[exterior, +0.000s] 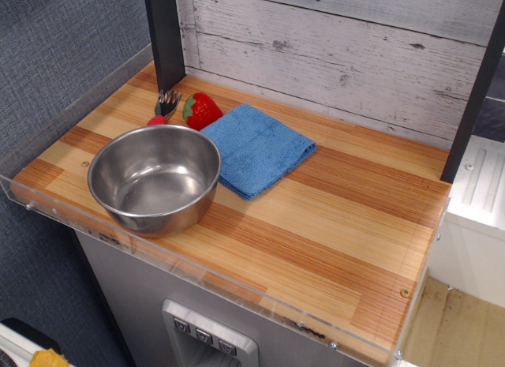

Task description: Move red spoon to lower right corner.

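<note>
red spoon (163,108): ribbed handle, grey prongs, behind steel bowl (155,177) | gripper unseen

Red spoon (163,109) handle mostly behind bowl (155,177) rim

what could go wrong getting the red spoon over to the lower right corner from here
The red spoon lies mostly hidden behind the steel bowl, right beside the strawberry, so a grasp could knock the bowl or pick up the strawberry instead. Carried low, the spoon might snag the blue cloth. The lower right corner sits at the edge, so a sloppy release could drop it off.
</note>
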